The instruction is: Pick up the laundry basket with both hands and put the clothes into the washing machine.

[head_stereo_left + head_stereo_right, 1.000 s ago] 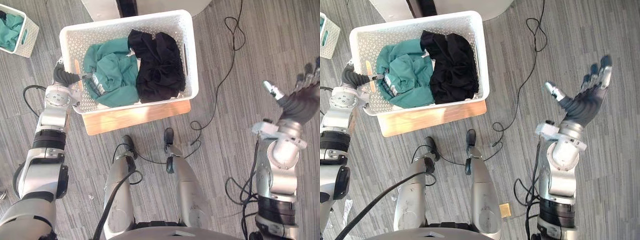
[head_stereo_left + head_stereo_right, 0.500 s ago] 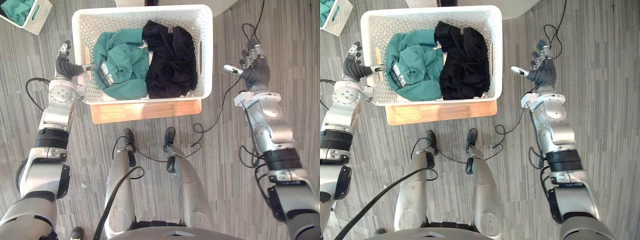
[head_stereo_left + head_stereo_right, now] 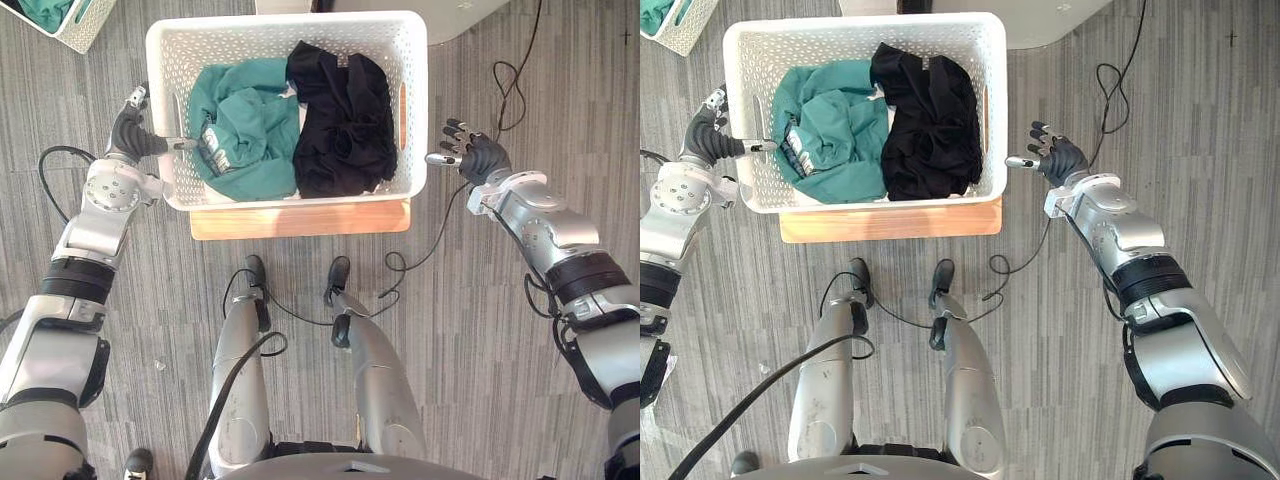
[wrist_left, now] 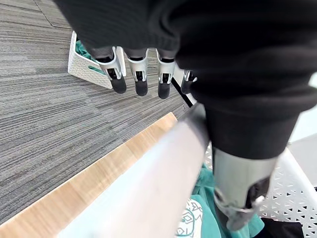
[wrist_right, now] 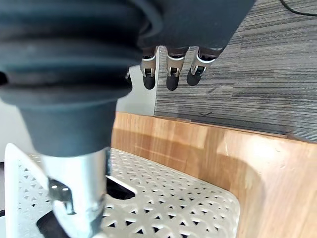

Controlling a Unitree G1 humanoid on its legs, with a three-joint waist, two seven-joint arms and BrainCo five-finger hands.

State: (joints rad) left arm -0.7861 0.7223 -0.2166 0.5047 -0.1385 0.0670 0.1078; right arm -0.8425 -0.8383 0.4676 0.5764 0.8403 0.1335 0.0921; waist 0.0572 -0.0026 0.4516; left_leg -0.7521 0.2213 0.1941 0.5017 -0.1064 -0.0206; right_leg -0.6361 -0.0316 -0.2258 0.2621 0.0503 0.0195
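1. Sitting on a raised wooden surface above grey floor: white laundry basket, centre of both head views, directly in front of the robot.
2. Holding two garments: teal garment in the robot's-left half, black garment in the right half, touching along the middle.
3. Straddling the basket's left rim w/ left robot hand: fingers slanting forward and down along the outer side, thumb inside by the teal garment. Spread apart, not clamped.
4. Hovering just beside the right wall w/ right robot hand: fingers splayed, thumb aimed at the wall near the handle slot. Apart, gripping nothing; contact w/ wall cannot be told.
5. Standing well apart at far left: small white basket w/ teal cloth inside.
6. Showing beyond the laundry basket's far side: edge of a white casing.
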